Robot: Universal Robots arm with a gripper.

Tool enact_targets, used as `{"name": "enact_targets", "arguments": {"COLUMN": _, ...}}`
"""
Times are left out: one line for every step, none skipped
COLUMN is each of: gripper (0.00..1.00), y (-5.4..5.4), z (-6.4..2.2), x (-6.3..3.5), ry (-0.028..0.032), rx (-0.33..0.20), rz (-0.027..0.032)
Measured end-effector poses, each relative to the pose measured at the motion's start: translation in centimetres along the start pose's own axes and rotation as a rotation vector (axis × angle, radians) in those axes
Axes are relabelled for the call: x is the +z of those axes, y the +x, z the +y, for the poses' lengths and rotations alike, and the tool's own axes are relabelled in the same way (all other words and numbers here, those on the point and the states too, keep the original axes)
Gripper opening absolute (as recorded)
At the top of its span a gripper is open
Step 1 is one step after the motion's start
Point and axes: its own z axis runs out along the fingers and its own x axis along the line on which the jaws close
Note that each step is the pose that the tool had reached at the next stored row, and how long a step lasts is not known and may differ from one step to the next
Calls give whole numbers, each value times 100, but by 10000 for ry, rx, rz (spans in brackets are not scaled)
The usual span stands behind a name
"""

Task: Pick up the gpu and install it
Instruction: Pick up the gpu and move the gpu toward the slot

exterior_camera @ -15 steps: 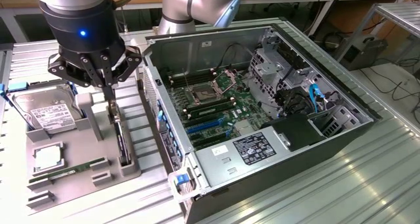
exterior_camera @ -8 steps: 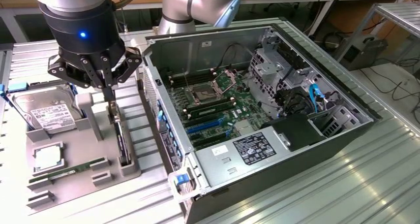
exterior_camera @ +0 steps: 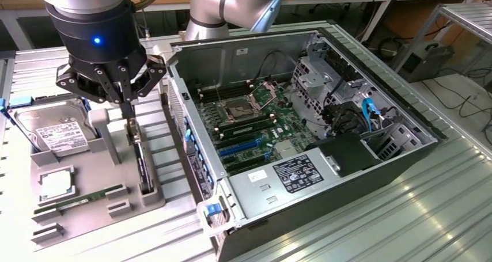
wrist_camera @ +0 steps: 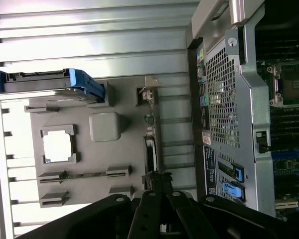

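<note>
claw [exterior_camera: 127, 113] — clenched on thin, upright gpu [exterior_camera: 142, 164] | slotted grey moulded tray [exterior_camera: 89, 173]

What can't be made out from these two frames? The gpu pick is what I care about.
- gpu fan face: in both views the card stands edge-on in the tray slot.
- Whether the claw actually pinches the gpu: in the exterior view it overlaps the card's top end, and in the wrist view the claw's own links cover that end.
- Hard drive label text: too small in the exterior view, and cut off by the frame edge in the wrist view.
</note>
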Motion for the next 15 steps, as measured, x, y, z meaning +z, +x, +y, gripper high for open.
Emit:
{"name": "enact_targets", "arguments": {"gripper": 11, "y": 0, "z": 0, "x": 0, "ry": 0, "rx": 0, "rz": 0}}
{"name": "enact_targets", "arguments": {"gripper": 11, "y": 0, "z": 0, "x": 0, "ry": 0, "rx": 0, "rz": 0}}
{"name": "enact_targets", "arguments": {"gripper": 17, "y": 0, "z": 0, "x": 0, "ry": 0, "rx": 0, "rz": 0}}
{"name": "enact_targets", "arguments": {"gripper": 17, "y": 0, "z": 0, "x": 0, "ry": 0, "rx": 0, "rz": 0}}
{"name": "enact_targets", "arguments": {"gripper": 24, "y": 0, "z": 0, "x": 0, "ry": 0, "rx": 0, "rz": 0}}
{"name": "enact_targets", "arguments": {"gripper": 30, "y": 0, "z": 0, "x": 0, "ry": 0, "rx": 0, "rz": 0}}
{"name": "enact_targets", "arguments": {"gripper": 42, "y": 5, "z": -3, "x": 15, "ry": -3, "rx": -2, "rz": -21}}
{"name": "enact_targets", "arguments": {"gripper": 42, "y": 18, "z": -9, "x": 51, "ry": -4, "rx": -3, "rz": -39}}
{"name": "enact_targets", "arguments": {"gripper": 42, "y": 27, "z": -15, "x": 77, "ry": -3, "rx": -3, "rz": -40}}
{"name": "enact_targets", "arguments": {"gripper": 42, "y": 36, "z": -20, "x": 98, "ry": -3, "rx": -2, "rz": -41}}
{"name": "enact_targets", "arguments": {"gripper": 42, "y": 44, "z": -24, "x": 117, "ry": -4, "rx": -1, "rz": -42}}
{"name": "enact_targets", "arguments": {"gripper": 42, "y": 51, "z": -28, "x": 133, "ry": -3, "rx": 0, "rz": -41}}
{"name": "enact_targets", "arguments": {"gripper": 42, "y": 56, "z": -32, "x": 153, "ry": -3, "rx": 0, "rz": -41}}
{"name": "enact_targets", "arguments": {"gripper": 42, "y": 59, "z": -36, "x": 172, "ry": -3, "rx": -1, "rz": -40}}
{"name": "enact_targets", "arguments": {"gripper": 42, "y": 61, "z": -39, "x": 200, "ry": -3, "rx": 1, "rz": -40}}
